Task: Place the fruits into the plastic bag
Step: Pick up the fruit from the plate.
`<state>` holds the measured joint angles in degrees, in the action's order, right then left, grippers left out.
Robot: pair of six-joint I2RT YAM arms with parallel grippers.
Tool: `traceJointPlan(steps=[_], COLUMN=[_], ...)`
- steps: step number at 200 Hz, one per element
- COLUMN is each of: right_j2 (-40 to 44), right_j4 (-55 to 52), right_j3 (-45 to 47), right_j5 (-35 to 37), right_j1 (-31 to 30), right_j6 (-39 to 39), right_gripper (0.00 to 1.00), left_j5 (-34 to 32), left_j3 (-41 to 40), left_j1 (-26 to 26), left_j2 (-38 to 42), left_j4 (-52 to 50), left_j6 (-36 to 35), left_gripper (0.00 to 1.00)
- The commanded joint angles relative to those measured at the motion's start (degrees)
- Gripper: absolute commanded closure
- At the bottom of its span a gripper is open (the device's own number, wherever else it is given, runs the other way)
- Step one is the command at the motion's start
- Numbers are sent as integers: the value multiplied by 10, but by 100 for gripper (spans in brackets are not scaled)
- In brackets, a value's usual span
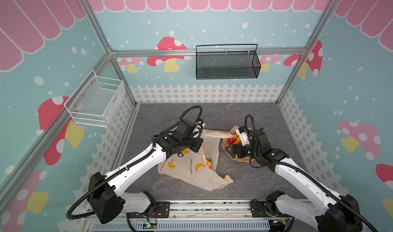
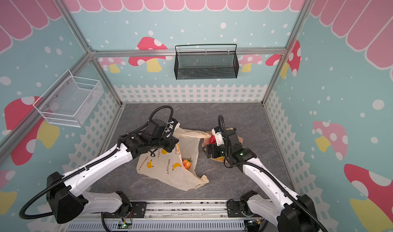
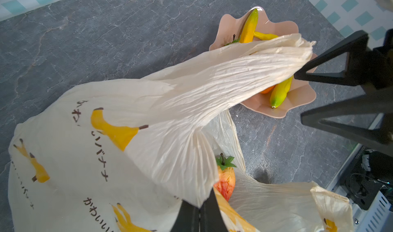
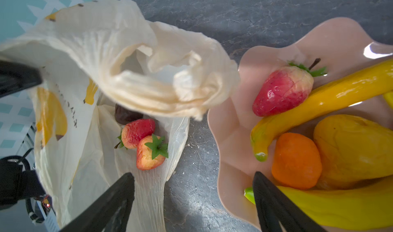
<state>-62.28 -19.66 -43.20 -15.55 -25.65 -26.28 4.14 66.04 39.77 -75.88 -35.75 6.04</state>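
Note:
The cream plastic bag [image 1: 191, 169] [image 2: 168, 169] lies on the grey floor. My left gripper [image 3: 201, 209] is shut on a gathered edge of the bag [image 3: 174, 156] and holds it up, so the mouth gapes. Inside the bag [image 4: 70, 114] lie two strawberries [image 4: 138, 133] [image 4: 151, 154] and a dark brown fruit [image 4: 125, 116]. The pink plate [image 4: 229, 135] holds a strawberry [image 4: 280, 92], bananas [image 4: 329, 97], a tangerine [image 4: 296, 160] and a large yellow fruit [image 4: 353, 148]. My right gripper [image 4: 192, 175] is open, one finger over the bag and one over the plate's rim by a banana tip.
A loose bag handle [image 3: 255, 63] stretches over the left side of the plate [image 3: 297, 107]. A black mesh basket [image 1: 227, 63] hangs on the back wall and a white one [image 1: 95, 101] on the left wall. Fence-printed walls close in the floor.

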Motion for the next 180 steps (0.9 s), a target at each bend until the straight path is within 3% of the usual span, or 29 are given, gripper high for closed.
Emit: traceJointPlan(steps=[1, 95, 180], right_j2=[-40, -255, -322], right_j4=[-19, -13, -20], right_j3=[-30, -143, -185], right_j5=[11, 53, 92], right_j1=[20, 67, 72], right_j6=[-10, -29, -23], right_gripper=[16, 31, 33], left_j5=[5, 1, 0], left_j3=[2, -6, -6], left_j1=[-3, -4, -4], left_j2=[-2, 11, 10], left_j4=[4, 4, 5], left_j6=[5, 7, 9], left_gripper=[100, 100, 100])
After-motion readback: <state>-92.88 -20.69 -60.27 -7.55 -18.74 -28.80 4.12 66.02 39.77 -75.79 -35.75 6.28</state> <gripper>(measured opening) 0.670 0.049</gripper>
